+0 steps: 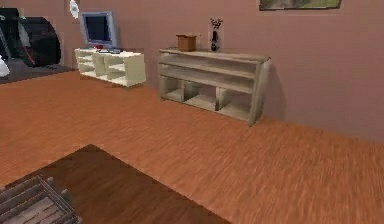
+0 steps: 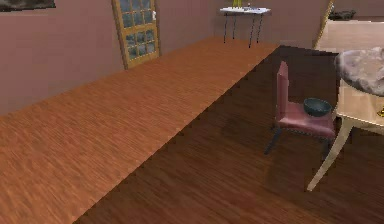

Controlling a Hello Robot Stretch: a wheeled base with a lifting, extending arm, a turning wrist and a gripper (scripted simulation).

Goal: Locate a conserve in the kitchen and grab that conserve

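Wooden boards (image 1: 280, 150) run out to pink walls, and this reads as a living and dining room rather than a kitchen, so the step in hand is the search. At the far wall of the forward view stand a low white cabinet (image 1: 110, 65) with a screen (image 1: 99, 28) on it. To its right is a pale shelf unit (image 1: 215, 80) carrying a brown box (image 1: 186, 42) and a dark vase (image 1: 215, 38).

You cannot yet tell where the conserve is, which way it points or how its long axis lies (an upright jar is only a guess).

In the arm side view a glazed door (image 2: 137, 32) stands at the far left and a small table (image 2: 245, 12) farther right. A red chair (image 2: 300, 108) with a dark bowl (image 2: 318, 105) on its seat sits beside a pale table (image 2: 362, 100) at the near right.

The door looks like your best lead. Turn the base slowly toward it, stay wide of the chair, and scan every counter before you commit the arm. You cannot tell the gripper's state from here.
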